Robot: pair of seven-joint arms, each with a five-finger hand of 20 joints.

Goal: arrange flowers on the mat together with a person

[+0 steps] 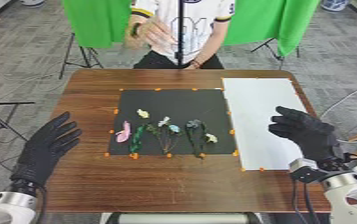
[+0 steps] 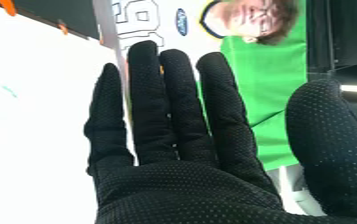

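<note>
In my head view, green cloth (image 1: 99, 22) hangs around twelve o'clock, grey floor (image 1: 23, 62) surrounds the brown table (image 1: 157, 192), and a black stand (image 1: 6, 103) is at nine.

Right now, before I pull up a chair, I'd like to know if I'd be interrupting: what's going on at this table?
Artificial flowers lie side by side on the black mat, from a pink flower at its left to a pale yellow flower toward its right. No hand is on any of them. The robot's left hand is open left of the mat, and its right hand is open by the white sheet's right edge, holding nothing.
</note>
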